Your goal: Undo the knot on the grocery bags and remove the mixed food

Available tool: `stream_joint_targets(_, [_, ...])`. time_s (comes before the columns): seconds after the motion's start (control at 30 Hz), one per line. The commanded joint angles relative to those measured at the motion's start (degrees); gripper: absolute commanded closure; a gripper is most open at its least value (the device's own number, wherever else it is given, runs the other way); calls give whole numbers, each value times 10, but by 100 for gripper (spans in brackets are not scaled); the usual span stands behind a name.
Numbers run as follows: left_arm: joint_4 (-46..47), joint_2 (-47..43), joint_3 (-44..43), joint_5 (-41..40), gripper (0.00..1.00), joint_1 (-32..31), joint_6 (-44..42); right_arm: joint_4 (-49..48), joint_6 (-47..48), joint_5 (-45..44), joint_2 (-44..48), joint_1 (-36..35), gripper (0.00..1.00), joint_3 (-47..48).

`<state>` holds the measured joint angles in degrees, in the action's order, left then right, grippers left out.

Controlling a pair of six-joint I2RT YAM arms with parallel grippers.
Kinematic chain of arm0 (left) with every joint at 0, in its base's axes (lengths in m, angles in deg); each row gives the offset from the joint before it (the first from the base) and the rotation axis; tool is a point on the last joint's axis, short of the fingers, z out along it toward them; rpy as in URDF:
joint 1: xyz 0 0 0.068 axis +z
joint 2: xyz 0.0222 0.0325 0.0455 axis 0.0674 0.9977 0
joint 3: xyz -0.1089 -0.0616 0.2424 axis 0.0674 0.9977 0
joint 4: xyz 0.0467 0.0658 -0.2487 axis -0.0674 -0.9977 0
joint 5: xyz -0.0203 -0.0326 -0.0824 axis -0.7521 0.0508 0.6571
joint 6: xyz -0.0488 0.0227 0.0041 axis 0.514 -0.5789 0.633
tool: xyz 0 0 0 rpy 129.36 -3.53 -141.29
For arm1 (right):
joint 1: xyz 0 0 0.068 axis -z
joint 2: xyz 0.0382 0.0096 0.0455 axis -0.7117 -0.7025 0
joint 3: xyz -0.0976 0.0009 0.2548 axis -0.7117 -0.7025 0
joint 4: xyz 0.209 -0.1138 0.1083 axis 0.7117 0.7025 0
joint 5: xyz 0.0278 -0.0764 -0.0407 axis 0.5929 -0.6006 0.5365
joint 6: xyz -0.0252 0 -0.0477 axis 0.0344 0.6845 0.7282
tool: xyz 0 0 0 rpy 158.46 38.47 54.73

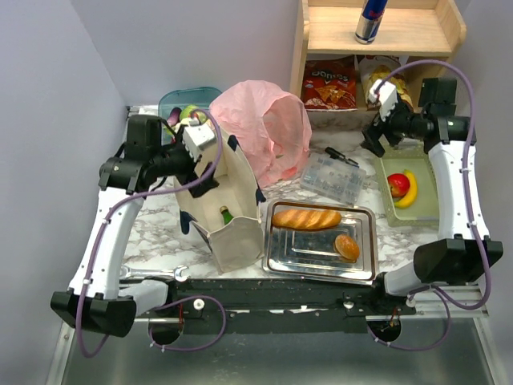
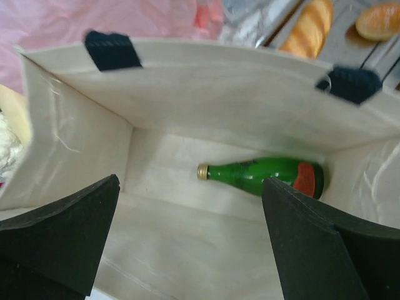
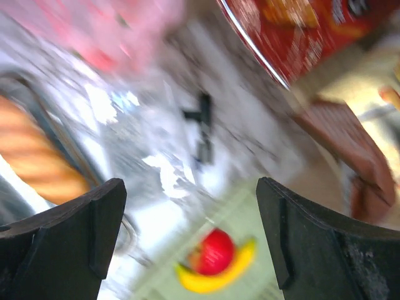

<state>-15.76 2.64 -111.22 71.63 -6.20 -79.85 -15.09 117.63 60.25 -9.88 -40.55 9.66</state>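
The beige canvas tote (image 1: 232, 233) stands open at the front left. A green bottle (image 2: 262, 175) lies on its floor. My left gripper (image 2: 190, 187) hangs open over the tote's mouth (image 1: 199, 183), holding nothing. Behind the tote, the pink plastic bag (image 1: 260, 128) gapes open towards the right; no knot shows. My right gripper (image 1: 374, 146) is open and empty above the table at the back right. The blurred right wrist view looks past that gripper (image 3: 190, 187) at a red apple (image 3: 215, 250) and a banana (image 3: 219, 278) in a pale green tray (image 1: 429, 210).
A metal tray (image 1: 321, 261) holds a baguette (image 1: 306, 217) and a bun (image 1: 346, 246). A clear plastic box (image 1: 333, 178) and a black tool (image 1: 342, 156) lie mid-table. A teal tub (image 1: 180, 100) holds vegetables. The wooden shelf (image 1: 385, 40) carries a red chip bag (image 1: 329, 84) and a can (image 1: 369, 20).
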Motion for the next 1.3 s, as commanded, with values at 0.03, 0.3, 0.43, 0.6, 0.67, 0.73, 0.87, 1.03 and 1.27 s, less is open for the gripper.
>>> stream_joint_targets(0.03, [-89, -69, 95, 44, 3, 0, -219, 64, -303, 148, -20, -100, 10, 74])
stream_joint_targets(0.3, [-164, -129, 229, -8, 6, -122, -353, -110, -468, 74, -45, -307, 10, 40])
stream_joint_targets(0.43, [-102, -176, 278, 12, 5, -196, -295, -136, -499, 49, -93, -381, 10, 89])
stream_joint_targets(0.6, [-10, -169, 291, -33, 5, -272, -232, -129, -479, 16, -156, -452, 10, 123])
stream_joint_targets(0.67, [-5, -157, 267, -35, 5, -273, -207, -122, -475, 2, -176, -464, 10, 135])
stream_joint_targets(0.73, [-7, -158, 247, -41, 4, -267, -190, -124, -473, -3, -184, -469, 10, 139])
stream_joint_targets(0.87, [-10, -191, 261, -19, 3, -233, -211, -136, -471, -5, -185, -485, 9, 135])
stream_joint_targets(1.03, [-4, -214, 275, -22, 3, -223, -220, -143, -470, -9, -191, -500, 9, 158])
stream_joint_targets(1.27, [32, -182, 199, 83, 2, -54, -78, -148, -492, -14, -217, -516, 7, 231])
